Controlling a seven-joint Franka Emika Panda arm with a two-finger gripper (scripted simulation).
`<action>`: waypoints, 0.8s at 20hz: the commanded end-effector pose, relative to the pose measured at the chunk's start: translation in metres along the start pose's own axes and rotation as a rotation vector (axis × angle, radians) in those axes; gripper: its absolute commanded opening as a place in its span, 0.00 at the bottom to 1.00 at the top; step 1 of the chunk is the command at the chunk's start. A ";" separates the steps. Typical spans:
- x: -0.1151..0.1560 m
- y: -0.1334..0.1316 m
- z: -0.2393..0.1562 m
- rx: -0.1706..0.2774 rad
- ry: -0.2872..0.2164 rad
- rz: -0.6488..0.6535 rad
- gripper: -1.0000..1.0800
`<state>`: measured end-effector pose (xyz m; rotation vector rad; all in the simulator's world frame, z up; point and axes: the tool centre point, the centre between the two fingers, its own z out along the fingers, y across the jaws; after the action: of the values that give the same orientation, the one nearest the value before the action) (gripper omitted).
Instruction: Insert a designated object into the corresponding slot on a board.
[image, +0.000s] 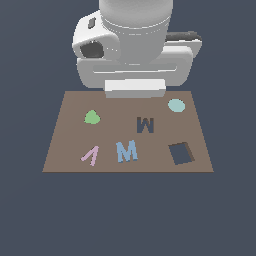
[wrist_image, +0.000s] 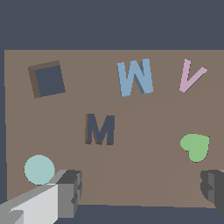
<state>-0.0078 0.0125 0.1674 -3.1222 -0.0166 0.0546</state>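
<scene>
**Spread fingers over a waiting board**

Gripper (wrist_image: 142, 192) fingers stand wide apart, holding nothing, above the brown board (image: 70, 107). Ahead of them lies the dark M-shaped slot (wrist_image: 100, 129), beside a square hole (wrist_image: 47, 79). Beyond it the blue M block (wrist_image: 135, 78) rests flat, untouched, near a pink piece (wrist_image: 190, 75), green blob (wrist_image: 195, 146) and pale disc (wrist_image: 39, 169).

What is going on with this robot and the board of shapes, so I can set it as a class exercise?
A simulated Panda arm hangs above the brown board, its gripper open and holding nothing. The light-blue M block lies flat on the board, untouched, just in front of the dark M-shaped slot, which is empty. A pink V piece, a green blob, a pale teal disc and a square hole are also there.
</scene>
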 end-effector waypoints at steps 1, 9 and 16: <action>0.000 0.000 0.000 0.000 0.000 0.000 0.96; 0.010 0.003 0.012 -0.002 0.003 -0.014 0.96; 0.034 0.009 0.041 -0.007 0.011 -0.049 0.96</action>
<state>0.0192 0.0063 0.1331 -3.1268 -0.0798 0.0386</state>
